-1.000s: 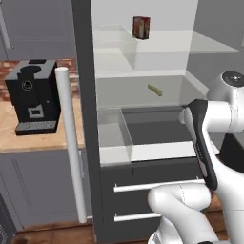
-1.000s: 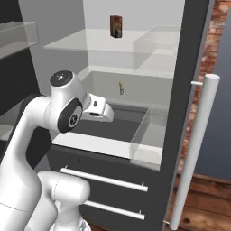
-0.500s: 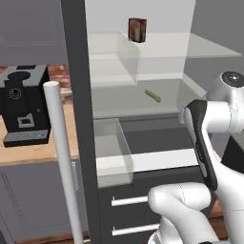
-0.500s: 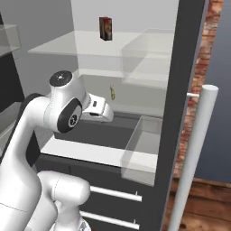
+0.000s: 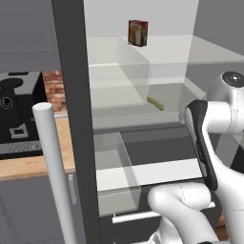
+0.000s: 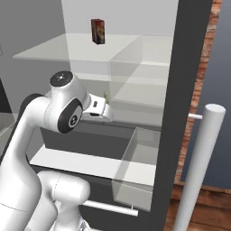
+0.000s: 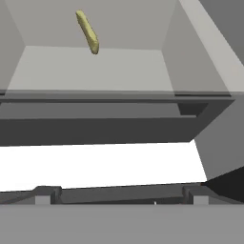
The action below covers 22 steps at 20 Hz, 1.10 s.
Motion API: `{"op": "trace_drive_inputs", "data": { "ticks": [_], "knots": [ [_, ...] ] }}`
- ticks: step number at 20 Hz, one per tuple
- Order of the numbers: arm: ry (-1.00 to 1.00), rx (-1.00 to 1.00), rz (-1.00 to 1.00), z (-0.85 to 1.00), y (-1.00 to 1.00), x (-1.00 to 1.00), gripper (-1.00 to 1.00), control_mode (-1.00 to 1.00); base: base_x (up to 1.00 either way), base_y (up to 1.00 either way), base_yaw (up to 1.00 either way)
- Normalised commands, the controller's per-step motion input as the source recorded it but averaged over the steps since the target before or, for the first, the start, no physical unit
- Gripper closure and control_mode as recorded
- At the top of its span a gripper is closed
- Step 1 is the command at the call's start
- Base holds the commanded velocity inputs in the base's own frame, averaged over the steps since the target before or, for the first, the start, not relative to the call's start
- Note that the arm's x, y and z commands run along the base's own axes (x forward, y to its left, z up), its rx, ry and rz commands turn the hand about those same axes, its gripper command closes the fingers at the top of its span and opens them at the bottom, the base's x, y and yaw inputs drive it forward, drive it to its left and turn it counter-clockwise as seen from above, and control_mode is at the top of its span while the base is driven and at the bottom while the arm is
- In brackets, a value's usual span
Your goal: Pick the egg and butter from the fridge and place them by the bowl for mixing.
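- Coffee machine stands far left on the wooden counter in the left base view, black, with a brick wall behind it; no writing on it can be read.
- Just right of that, the pale bar handle of the fridge rises in front of the dark door edge, near the camera. From the right base view the same handle stands at the far right, beside the other dark upright.
- Between the uprights the fridge stands open: a clear bin sits at each side, its walls see-through, and there is open space above it up to the shelf.
- On the top shelf sits a small reddish-brown box, well back and alone; its front print is too blurred to read. The right base view shows it too.
- The butter, a thin yellowish-green stick, lies on the middle shelf towards the back, with bare shelf all round it. In the hand view it lies slantwise at the upper left, well apart from the shelf's side walls.
- From the right base view the butter is mostly hidden behind the robot's wrist; just a sliver shows above it.
- The gripper hangs in front of the middle shelf, short of the butter; its jaws are spread wide with nothing between them.
- I cannot make out the egg or the bowl.
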Motion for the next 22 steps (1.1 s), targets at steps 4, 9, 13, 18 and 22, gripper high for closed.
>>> {"op": "trace_drive_inputs", "data": {
  "ticks": [4,9,13,18,22],
  "knots": [
    [0.0,0.0,0.0,0.0,0.0,0.0,-1.0,1.0,0.01,0.0,0.0],
    [0.0,0.0,0.0,0.0,0.0,0.0,-1.0,1.0,0.0,0.0,0.0],
    [0.0,0.0,0.0,0.0,0.0,0.0,-1.0,1.0,0.0,0.0,0.0],
    [-0.01,0.0,0.02,0.04,0.0,-0.01,-1.0,-1.0,0.0,0.0,0.0],
    [-0.16,0.03,0.11,0.36,0.0,-0.01,-1.0,-1.0,0.0,0.0,0.0]
  ]
}}
